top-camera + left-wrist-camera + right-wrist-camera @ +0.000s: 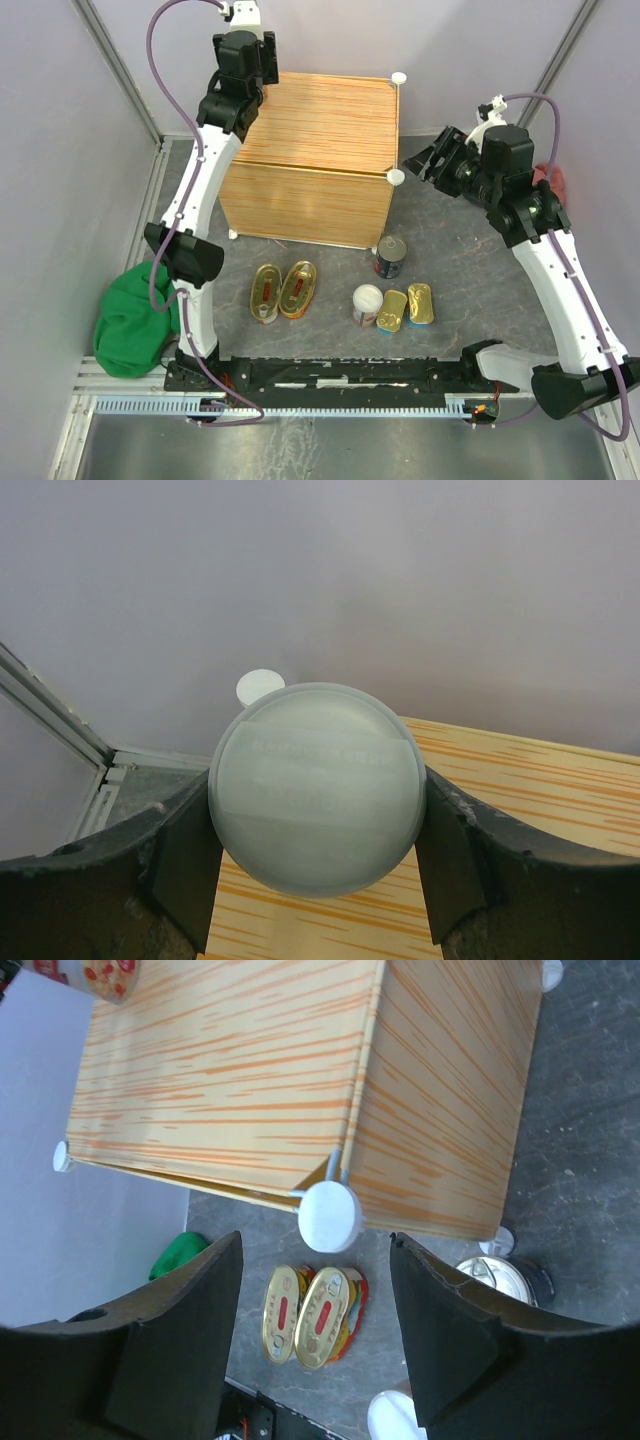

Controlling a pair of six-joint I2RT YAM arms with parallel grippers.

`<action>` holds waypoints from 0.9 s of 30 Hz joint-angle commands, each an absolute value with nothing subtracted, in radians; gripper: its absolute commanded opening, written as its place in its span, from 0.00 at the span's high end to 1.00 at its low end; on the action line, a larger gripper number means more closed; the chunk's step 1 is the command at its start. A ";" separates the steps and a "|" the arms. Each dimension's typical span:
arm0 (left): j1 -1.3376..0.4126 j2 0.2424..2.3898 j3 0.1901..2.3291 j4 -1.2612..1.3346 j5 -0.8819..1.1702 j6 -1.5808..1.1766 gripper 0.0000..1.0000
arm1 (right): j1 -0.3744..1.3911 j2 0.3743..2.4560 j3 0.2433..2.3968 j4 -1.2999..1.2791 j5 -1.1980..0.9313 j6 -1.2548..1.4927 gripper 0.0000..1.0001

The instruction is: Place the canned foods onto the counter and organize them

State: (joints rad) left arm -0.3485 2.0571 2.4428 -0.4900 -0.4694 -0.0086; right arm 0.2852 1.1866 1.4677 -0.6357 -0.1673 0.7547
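My left gripper (245, 55) is at the far left corner of the counter (320, 120), shut on a tall white-lidded can (317, 785) over the wood top (520, 780). That can also shows in the right wrist view (95, 975). My right gripper (425, 160) is open and empty, up beside the counter's right side. On the floor in front stand two oval gold-red tins (265, 290) (298, 288), the dark round tin (390, 256), a second white-lidded can (367, 304) and two rectangular gold-blue tins (392, 310) (420, 303).
A green cloth (130, 315) lies at the near left and a red cloth (555, 180) behind my right arm. White ball knobs (395, 177) stick out at the counter's corners. Grey walls close in the back and sides.
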 commanded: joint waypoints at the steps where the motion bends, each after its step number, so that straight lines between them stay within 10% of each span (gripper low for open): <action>1: -0.345 2.042 2.517 -0.314 -0.485 0.039 0.97 | 0.282 1.143 1.452 -0.651 -0.145 0.724 0.32; 7: -0.326 2.053 2.517 -0.338 -0.474 0.007 0.95 | 0.282 1.120 1.468 -0.690 -0.136 0.711 0.32; 19: -0.282 2.055 2.508 -0.366 -0.391 -0.053 0.25 | 0.283 1.092 1.445 -0.712 -0.136 0.709 0.32; 27: -0.282 2.049 2.495 -0.360 -0.376 -0.068 0.07 | 0.281 1.092 1.445 -0.721 -0.133 0.703 0.32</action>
State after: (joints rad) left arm -0.2848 2.0693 2.4512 -0.4324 -0.3897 -0.0341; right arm 0.2852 1.1107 1.4422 -0.7341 -0.1455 0.7265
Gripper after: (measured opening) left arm 0.912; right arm 0.682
